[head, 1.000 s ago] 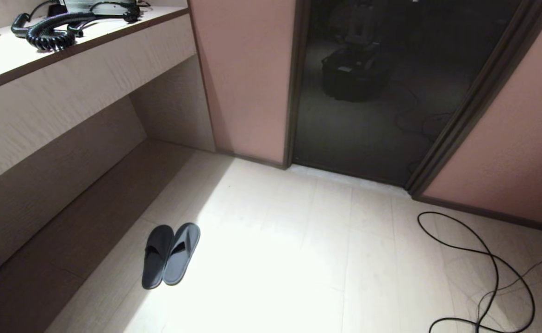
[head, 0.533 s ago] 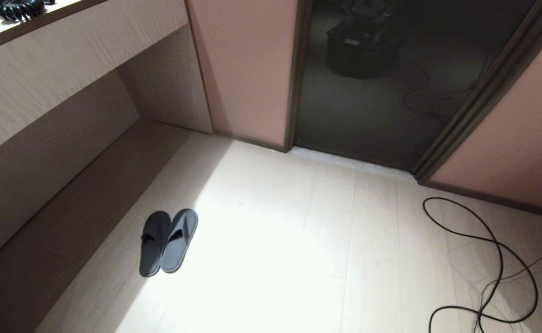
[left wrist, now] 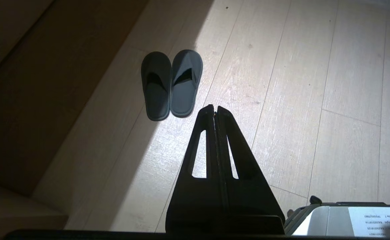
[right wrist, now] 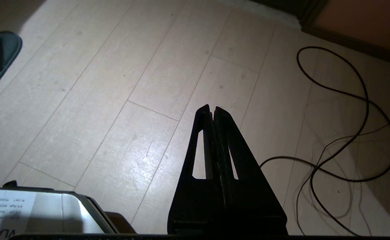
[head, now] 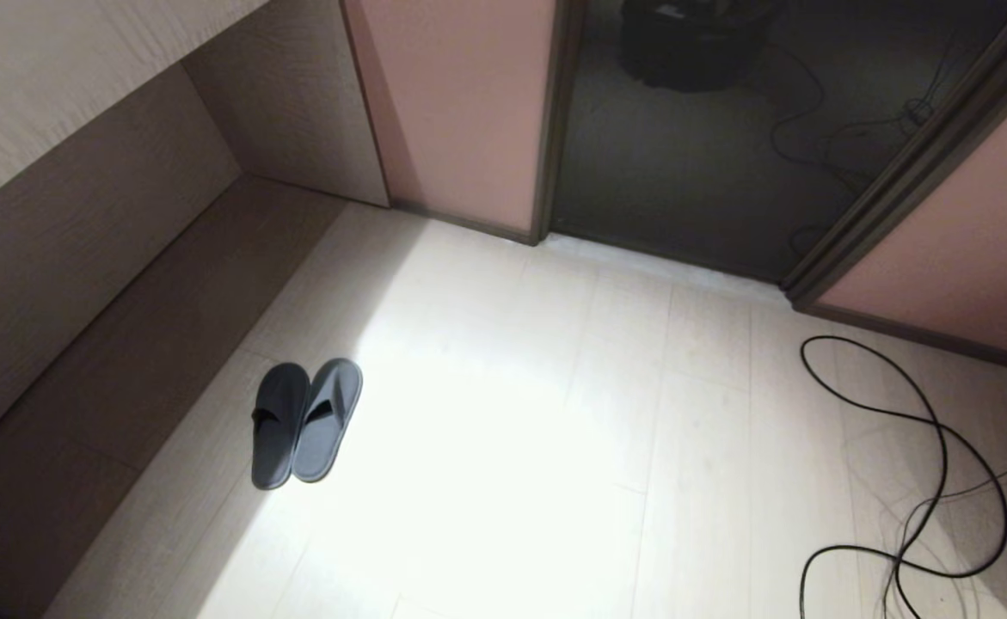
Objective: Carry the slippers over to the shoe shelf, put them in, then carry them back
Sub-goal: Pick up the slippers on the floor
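Slippers [head: 305,423], a dark pair lying side by side and touching, sit untouched on the pale plank floor [head: 555,447] beside the low wooden ledge [head: 125,361]. Left gripper [left wrist: 214,107] and right gripper [right wrist: 212,107] both hang above the floor with jaws closed on nothing. No shoe shelf is in view, so pickup, shelving and return all appear left to do.
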